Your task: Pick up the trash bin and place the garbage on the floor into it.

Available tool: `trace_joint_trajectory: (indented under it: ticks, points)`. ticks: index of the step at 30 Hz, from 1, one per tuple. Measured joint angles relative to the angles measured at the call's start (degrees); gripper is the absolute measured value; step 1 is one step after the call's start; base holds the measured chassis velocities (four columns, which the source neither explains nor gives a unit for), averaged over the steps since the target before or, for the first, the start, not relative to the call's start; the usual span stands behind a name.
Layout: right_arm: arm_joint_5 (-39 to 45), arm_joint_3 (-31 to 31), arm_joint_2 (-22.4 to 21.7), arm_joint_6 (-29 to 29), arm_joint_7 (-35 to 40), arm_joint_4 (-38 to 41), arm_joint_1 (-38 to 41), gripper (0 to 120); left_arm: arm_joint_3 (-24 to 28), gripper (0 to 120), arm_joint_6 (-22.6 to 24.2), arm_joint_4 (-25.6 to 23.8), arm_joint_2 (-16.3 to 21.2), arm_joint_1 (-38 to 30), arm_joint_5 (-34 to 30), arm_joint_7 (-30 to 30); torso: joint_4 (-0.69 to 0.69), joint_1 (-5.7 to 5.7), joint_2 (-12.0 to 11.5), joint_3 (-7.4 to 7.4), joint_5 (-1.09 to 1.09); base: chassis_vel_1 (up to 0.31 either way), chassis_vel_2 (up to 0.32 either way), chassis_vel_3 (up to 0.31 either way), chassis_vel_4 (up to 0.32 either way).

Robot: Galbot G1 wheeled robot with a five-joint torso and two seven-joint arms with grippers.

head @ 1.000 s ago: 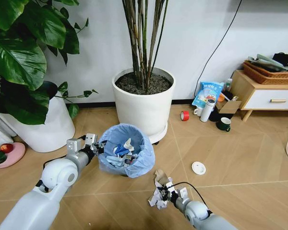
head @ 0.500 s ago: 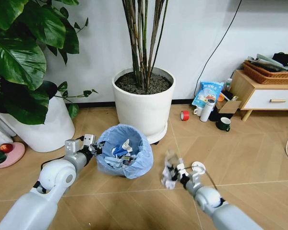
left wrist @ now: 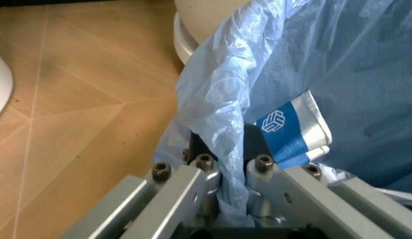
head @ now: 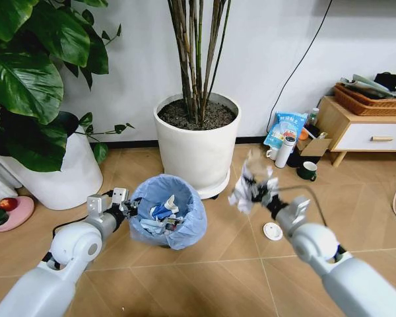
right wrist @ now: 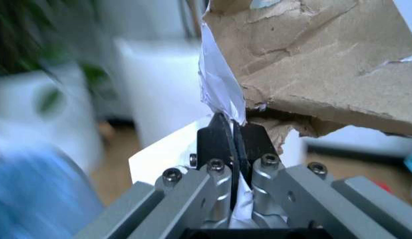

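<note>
while the left pincer (head: pixel 125 208) is clamping the bin (head: pixel 162 212) rim, the right pincer (head: pixel 263 192) is pinching a paper wad (head: pixel 249 181), light and crushable, so probably easy to carry.

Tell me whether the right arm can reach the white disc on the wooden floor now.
Probably not yet: the right gripper is shut on crumpled paper. The white disc lies unobstructed beneath.

Blue-bagged trash bin (head: pixel 164 211) held off floor (head: pixel 204 277), part-filled; crumpled paper-cardboard wad (head: pixel 251 188) airborne; white disc (head: pixel 272 231) beside.
</note>
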Motion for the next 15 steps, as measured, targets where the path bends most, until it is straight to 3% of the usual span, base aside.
trace_joint_trajectory:
  ticks: [4,15]
  points:
    - [4.6,-3.9,-1.6,-0.9,1.0,7.8,3.2,0,2.1,0,0.0,0.1,0.2,-0.4,0.0,0.1,0.00,0.00,0.0,0.00,-0.01,0.000,0.000,0.000,0.000]
    - [4.1,-11.1,-1.8,-2.5,-3.3,10.8,5.0,0,6.1,0,-0.8,1.2,-0.1,-2.8,-1.4,1.0,-0.01,0.00,0.0,0.00,0.01,0.000,0.000,0.000,0.000]
